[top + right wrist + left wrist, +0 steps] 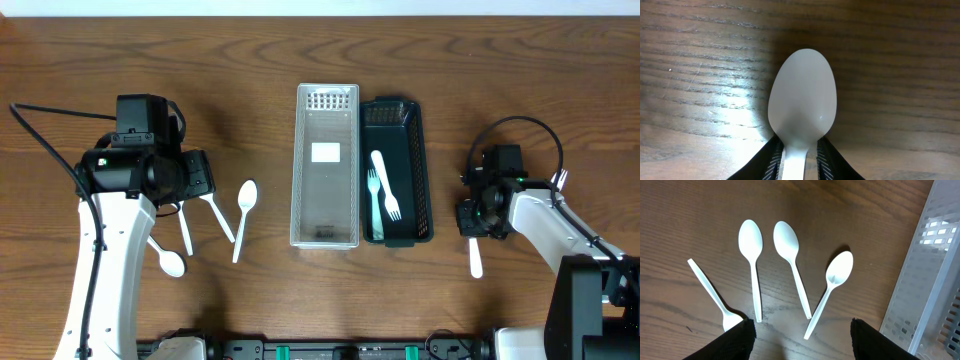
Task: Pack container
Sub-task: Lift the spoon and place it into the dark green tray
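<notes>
One spoon [801, 95] has the right pincer [796, 152] closing around its neck, at the table's [690, 60] right. Four spoons [788, 242] are seen beneath the wide-spread, empty left pincer [801, 330]. Two forks [378, 190] lie in the one basket [421, 150], beside one tray [327, 95].

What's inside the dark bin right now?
Two pale forks, side by side, lie in the dark bin. Its far end is in shadow, and anything beneath the forks is covered.
</notes>
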